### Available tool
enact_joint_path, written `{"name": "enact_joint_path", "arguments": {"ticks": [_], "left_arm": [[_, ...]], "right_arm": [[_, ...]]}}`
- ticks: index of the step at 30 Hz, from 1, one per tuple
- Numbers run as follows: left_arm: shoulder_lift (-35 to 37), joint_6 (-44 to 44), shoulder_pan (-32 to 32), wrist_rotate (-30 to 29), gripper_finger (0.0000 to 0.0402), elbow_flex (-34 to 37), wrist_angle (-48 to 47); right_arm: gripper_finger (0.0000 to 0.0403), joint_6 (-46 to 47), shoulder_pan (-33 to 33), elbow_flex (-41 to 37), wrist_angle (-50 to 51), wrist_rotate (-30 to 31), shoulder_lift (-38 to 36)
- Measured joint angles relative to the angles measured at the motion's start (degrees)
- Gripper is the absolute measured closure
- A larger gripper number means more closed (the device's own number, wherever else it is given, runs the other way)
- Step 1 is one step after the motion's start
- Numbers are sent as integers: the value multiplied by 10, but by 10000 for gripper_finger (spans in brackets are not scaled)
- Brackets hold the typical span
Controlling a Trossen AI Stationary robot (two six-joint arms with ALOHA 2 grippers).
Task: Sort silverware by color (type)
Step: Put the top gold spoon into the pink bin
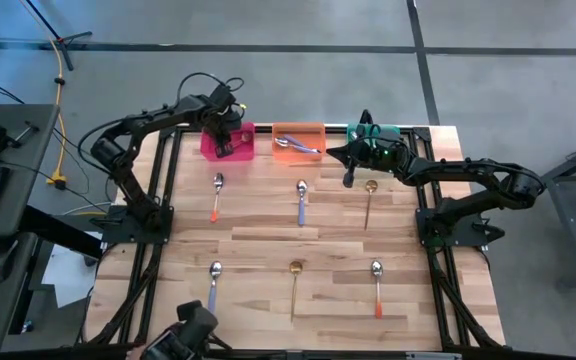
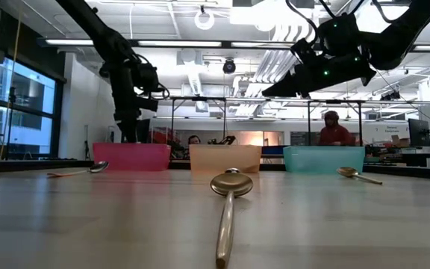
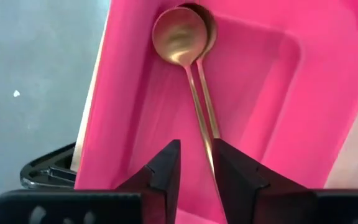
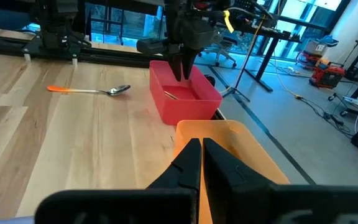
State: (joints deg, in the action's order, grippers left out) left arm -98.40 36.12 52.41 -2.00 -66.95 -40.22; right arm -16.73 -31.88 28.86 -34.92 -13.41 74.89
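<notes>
Left tool (image 3: 194, 171) hung over pink bin (image 1: 208, 146), fingers spread, two gold spoons (image 3: 188, 56) lying inside. Right tool (image 4: 201, 163) pressed together above orange bin (image 4: 241, 140). Risk: rising fingers snag a handle, flipping it out onto counter (image 1: 258, 240).

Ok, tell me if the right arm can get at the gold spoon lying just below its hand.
Probably yes: the right hand hovers shut beside the gold spoon, and nothing lies on or against it.
</notes>
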Motion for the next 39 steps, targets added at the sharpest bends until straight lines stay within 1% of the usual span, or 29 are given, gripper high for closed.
{"name": "enact_joint_path", "arguments": {"ticks": [4,9,12,18,21,23,25,30,33,36,39], "left_arm": [[34,-3,-14,-2,350,29,50],[103,-47,-33,-1,392,68,118],[150,-76,-53,1,399,106,166],[229,-136,-115,3,399,196,262],[252,-179,-152,3,401,246,336],[255,-210,-173,10,401,281,396],[255,-240,-189,44,401,314,458],[255,-314,-213,169,401,385,625],[255,-346,-215,215,401,413,708],[255,-354,-215,245,401,425,741],[255,-355,-215,269,401,428,758]], "right_arm": [[403,2,0,0,8,0,0],[403,13,0,0,23,0,0],[403,26,6,0,32,16,0],[403,41,50,0,64,107,0],[403,81,76,0,92,160,0],[403,125,93,0,116,198,0],[401,185,107,0,153,244,0],[374,326,136,0,270,330,0],[346,397,142,0,321,343,0],[317,455,142,1,364,342,0],[294,478,129,33,451,339,1]]}}
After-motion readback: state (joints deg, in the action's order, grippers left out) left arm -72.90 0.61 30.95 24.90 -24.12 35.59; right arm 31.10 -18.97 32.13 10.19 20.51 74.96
